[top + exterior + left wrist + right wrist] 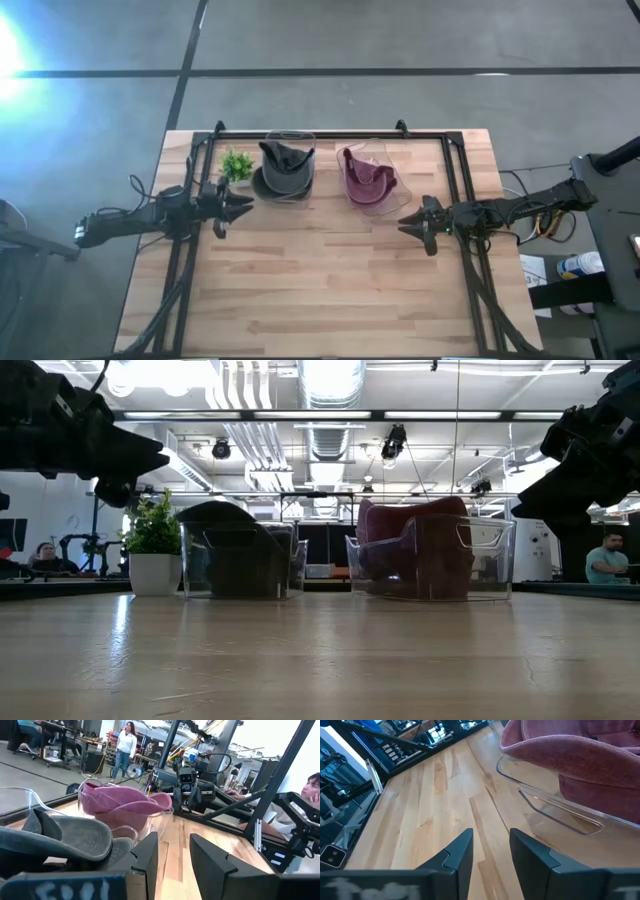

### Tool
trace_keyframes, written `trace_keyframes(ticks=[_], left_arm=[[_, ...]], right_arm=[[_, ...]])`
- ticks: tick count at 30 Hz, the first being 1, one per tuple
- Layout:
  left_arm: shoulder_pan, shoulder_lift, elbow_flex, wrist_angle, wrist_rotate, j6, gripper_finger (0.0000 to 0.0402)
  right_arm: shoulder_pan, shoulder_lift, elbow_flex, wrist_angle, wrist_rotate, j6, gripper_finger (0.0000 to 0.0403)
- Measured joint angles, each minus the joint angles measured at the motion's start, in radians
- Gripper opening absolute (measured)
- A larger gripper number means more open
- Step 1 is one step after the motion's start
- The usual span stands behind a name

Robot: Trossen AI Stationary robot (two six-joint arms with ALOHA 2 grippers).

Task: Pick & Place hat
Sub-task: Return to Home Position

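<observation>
Softly crumpled black cap (285, 166), clear bin (292, 133), wooden table (320, 285)

Dark grey cap (285, 170), maroon cap (365, 180), green plant (237, 165), pale wood table (330, 290)

Dark jointed left arm (130, 222) and right arm (505, 212), black wedge-fingered left tool (246, 208) and right tool (404, 222), looped cables (546, 226).

Right pincer (491, 837), jaws apart, over wooden table (430, 795) — maroon cap (570, 750) in clear bin (555, 812)
</observation>
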Motion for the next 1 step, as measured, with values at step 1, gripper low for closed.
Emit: trace_keyframes(ticks=[1], left_arm=[[0.000, 0.000, 0.000, 0.000, 0.000, 0.000, 0.0106]], right_arm=[[0.000, 0.000, 0.000, 0.000, 0.000, 0.000, 0.0125]])
